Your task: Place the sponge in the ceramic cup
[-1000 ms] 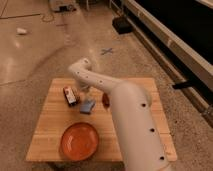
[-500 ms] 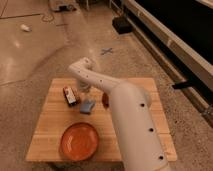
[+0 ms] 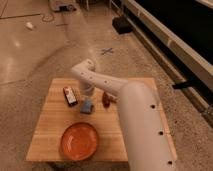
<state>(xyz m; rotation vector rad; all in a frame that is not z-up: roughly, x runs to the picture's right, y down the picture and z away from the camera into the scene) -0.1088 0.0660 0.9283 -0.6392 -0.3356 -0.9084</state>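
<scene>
- One white robot arm (image 3: pixel 135 120) reaches in from 5 o'clock. Its gripper (image 3: pixel 87 95) hangs over the middle of the pale wooden table (image 3: pixel 50 135), and I cannot tell whether it is spread or pinching.
- The light-blue soft rectangular sponge (image 3: pixel 87 106) lies on the table at the gripper's 6 o'clock, just beside it.
- A dark flat packet (image 3: pixel 70 95) sits at the sponge's 10 o'clock. Its red marks are unreadable.
- A small red-ended object (image 3: pixel 106 98) at 2 o'clock is partly hidden by the arm.
- The round orange plate (image 3: pixel 80 141) is at 6 o'clock, apart.
</scene>
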